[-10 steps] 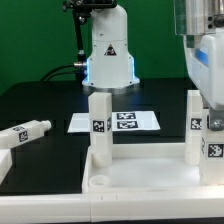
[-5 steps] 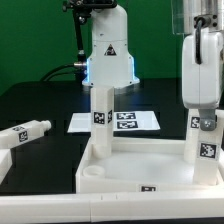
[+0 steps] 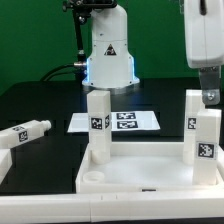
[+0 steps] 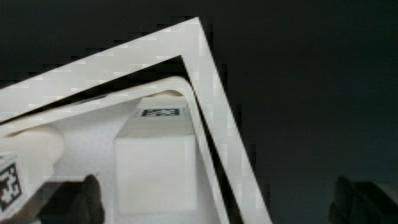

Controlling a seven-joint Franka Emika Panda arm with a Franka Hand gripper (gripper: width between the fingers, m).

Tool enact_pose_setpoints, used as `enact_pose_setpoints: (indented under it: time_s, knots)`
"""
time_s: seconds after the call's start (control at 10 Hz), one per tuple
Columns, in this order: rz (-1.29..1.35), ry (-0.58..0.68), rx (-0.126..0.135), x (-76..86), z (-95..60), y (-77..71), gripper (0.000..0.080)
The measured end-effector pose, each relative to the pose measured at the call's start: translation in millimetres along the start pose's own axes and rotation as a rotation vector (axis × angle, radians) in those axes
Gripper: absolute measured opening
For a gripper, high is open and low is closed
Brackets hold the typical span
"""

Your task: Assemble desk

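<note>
A: Where is the white plastic model desk [image 3: 140, 165] now?

B: Its wide flat rimmed top lies upside down on the black table [image 3: 40, 105], at about 6 o'clock in the exterior view. Three chunky square white legs stand upright on it: one at the far corner toward 9 o'clock [image 3: 98, 122], and two at the side toward 3 o'clock, one behind [image 3: 192, 112] and one in front [image 3: 206, 138]. Each leg carries a small black-and-white square tag.

A: Is there any loose part?

B: Yes, a fourth white leg [image 3: 25, 133] lies on its side on the table at 9 o'clock, well apart from the top.

A: And the large white robot gripper [image 3: 208, 92]?

B: It hangs at about 2 o'clock, above the two legs there. One second ago it was low, down at these legs; half a second ago it was still close over them. Now it is higher and touches no leg. The fingers hold nothing. How wide they stand, I cannot tell from the pictures.

A: What more changed?

B: Not the desk top: it lies where it did half a second ago.

A: What lies behind?

B: The marker board [image 3: 125, 121], flat on the table at 12 o'clock, before the white robot base [image 3: 108, 50].

A: And the wrist view?

B: It shows the rim corner of the top [image 4: 187, 60] and two tagged legs [image 4: 151, 150] from above.
</note>
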State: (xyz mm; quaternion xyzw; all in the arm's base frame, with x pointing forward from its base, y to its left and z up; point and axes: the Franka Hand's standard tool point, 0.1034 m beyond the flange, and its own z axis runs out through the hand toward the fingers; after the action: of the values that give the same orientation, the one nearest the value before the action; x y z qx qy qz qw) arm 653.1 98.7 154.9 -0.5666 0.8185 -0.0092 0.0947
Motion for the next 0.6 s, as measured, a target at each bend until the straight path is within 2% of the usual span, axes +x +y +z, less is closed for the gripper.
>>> enact_pose_setpoints:
  time_s: [0.4, 0.5, 0.6]
  knots:
    - [-0.004, 0.0, 0.0, 0.2, 0.0, -0.1, 0.0649]
    - [-0.073, -0.006, 0.015, 4.2, -4.1, -3.9, 0.0649]
    - [-0.119, -0.02, 0.028, 15.6, -14.2, -5.9, 0.0649]
